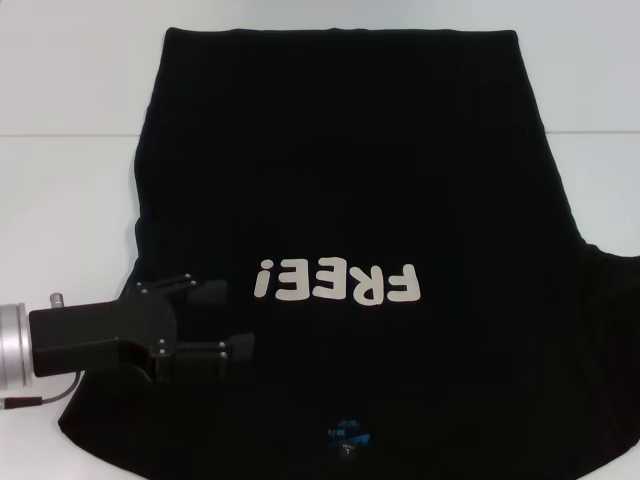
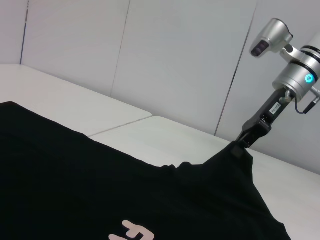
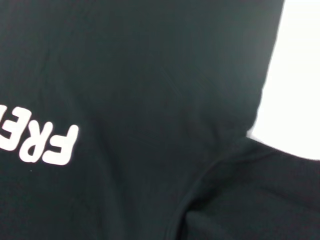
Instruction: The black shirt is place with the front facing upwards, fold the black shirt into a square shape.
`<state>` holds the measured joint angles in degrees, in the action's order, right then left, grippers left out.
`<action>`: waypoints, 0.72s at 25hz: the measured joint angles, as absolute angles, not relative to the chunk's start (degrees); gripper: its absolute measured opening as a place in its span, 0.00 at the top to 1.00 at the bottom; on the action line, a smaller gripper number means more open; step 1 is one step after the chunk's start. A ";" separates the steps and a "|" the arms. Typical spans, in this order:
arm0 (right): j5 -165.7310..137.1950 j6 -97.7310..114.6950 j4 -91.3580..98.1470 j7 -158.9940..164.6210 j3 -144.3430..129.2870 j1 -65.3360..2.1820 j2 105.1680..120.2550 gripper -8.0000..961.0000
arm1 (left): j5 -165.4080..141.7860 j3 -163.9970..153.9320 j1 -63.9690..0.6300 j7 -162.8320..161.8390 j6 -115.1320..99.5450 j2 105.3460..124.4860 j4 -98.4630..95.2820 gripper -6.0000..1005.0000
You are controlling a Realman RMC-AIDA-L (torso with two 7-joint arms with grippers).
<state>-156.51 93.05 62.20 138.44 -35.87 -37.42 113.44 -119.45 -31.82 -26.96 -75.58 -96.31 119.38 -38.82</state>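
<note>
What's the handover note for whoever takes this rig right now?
Left tool: open, hovering over the black shirt near its left sleeve, gripping nothing.
Right tool: out of the head view; the left wrist view shows it pinching up a peak of fabric at the shirt's right side.
Shirt: flat on the white table, front up, lettering showing, collar nearest the robot.
Done: no fold visible.
Left: all folds into a square.
</note>
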 joint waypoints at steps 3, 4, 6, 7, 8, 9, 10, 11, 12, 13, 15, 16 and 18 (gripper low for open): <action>-156.53 92.93 62.12 138.61 -35.12 -36.84 113.21 0.98 | -119.45 -31.82 -26.98 -75.58 -96.31 119.26 -38.19 0.12; -156.53 92.86 62.16 138.70 -34.73 -36.78 113.12 0.98 | -119.45 -31.82 -27.02 -75.58 -96.30 119.21 -38.05 0.12; -156.43 92.74 62.37 138.74 -33.92 -36.80 113.03 0.98 | -119.41 -31.82 -27.10 -75.59 -96.30 119.08 -37.82 0.12; -156.32 92.71 62.42 138.69 -33.58 -36.95 113.01 0.98 | -119.37 -31.82 -27.12 -75.59 -96.30 119.05 -37.77 0.12; -156.20 92.67 62.43 138.57 -33.28 -37.32 113.01 0.98 | -119.33 -31.82 -27.12 -75.59 -96.28 119.03 -37.75 0.12; -156.13 92.59 62.42 138.49 -33.17 -37.65 113.05 0.98 | -119.33 -31.81 -27.15 -75.59 -96.27 119.02 -37.74 0.12; -156.10 92.53 62.34 138.43 -33.17 -38.07 113.16 0.98 | -119.33 -31.82 -27.18 -75.59 -96.26 119.02 -37.73 0.12; -156.10 92.39 62.19 138.34 -33.38 -38.68 113.31 0.98 | -119.34 -31.81 -27.22 -75.59 -96.22 119.01 -37.73 0.12; -156.07 92.25 62.08 138.28 -33.61 -39.11 113.43 0.98 | -119.34 -31.81 -27.27 -75.59 -96.19 119.01 -37.72 0.12; -156.07 92.13 61.95 138.21 -34.10 -39.65 113.69 0.98 | -119.34 -31.82 -27.29 -75.59 -96.14 119.00 -37.71 0.12; -156.08 92.01 61.76 138.02 -35.42 -40.85 114.30 0.98 | -119.35 -31.82 -27.31 -75.59 -96.03 119.00 -37.70 0.12; -156.08 91.83 61.52 137.93 -36.15 -41.39 114.54 0.98 | -119.36 -31.82 -27.32 -75.59 -95.97 118.99 -37.70 0.12; -156.08 91.29 60.73 137.78 -37.88 -42.51 115.00 0.98 | -119.37 -31.82 -27.31 -75.59 -95.90 118.99 -37.70 0.12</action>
